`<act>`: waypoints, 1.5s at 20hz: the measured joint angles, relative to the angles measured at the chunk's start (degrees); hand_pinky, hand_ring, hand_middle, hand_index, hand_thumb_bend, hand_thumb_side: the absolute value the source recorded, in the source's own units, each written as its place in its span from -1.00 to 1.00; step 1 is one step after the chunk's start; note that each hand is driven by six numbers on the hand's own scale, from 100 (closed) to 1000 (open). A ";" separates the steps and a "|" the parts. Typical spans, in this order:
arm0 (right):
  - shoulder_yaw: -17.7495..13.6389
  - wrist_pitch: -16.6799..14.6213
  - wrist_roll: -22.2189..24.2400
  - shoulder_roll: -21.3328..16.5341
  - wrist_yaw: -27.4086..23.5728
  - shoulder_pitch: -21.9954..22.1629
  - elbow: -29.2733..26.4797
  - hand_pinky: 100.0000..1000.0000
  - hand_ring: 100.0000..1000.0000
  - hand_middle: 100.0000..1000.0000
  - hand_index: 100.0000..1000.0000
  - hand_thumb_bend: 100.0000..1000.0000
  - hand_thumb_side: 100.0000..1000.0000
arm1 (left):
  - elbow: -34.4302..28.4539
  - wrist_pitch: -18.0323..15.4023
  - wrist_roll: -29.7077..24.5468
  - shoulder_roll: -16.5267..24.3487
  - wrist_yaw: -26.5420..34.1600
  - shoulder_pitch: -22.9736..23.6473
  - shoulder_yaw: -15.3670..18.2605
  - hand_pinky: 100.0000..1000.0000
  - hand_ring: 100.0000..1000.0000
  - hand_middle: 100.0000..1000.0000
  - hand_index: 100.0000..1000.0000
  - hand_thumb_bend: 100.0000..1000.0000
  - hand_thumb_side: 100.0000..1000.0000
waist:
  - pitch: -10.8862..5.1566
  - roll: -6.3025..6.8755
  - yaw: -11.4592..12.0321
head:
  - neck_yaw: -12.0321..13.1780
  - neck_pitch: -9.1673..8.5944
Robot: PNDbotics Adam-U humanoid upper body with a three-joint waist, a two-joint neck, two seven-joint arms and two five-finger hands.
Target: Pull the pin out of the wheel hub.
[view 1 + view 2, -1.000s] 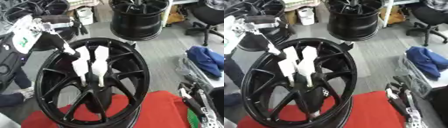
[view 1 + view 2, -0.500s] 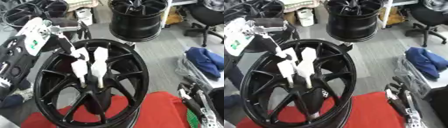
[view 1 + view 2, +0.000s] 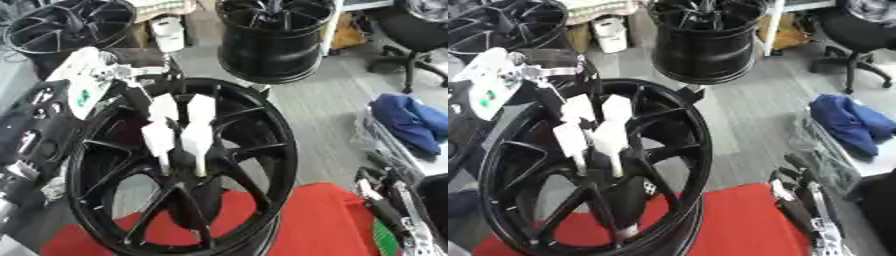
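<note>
My left hand (image 3: 131,82) has come in from the upper left and now sits over the rim of the glossy black spoked wheel hub (image 3: 179,165). I cannot tell its fingers. The white blocky pin pieces (image 3: 179,132) stand at the hub centre. My right hand (image 3: 802,210) rests low right, relaxed, beside the red mat (image 3: 315,225).

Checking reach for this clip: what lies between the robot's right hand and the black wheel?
Only red mat lies between the right hand and the black wheel, clearest in the right eye view.
</note>
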 measured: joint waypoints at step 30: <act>-0.33 0.06 -0.06 0.01 0.00 0.13 0.35 0.46 0.71 1.00 0.80 -1.00 -0.22 | -11.20 7.13 -7.13 7.91 16.55 -2.27 2.74 -0.63 -0.82 -0.45 0.13 -0.64 -0.85 | -0.36 -0.12 1.13 | -0.62 -0.22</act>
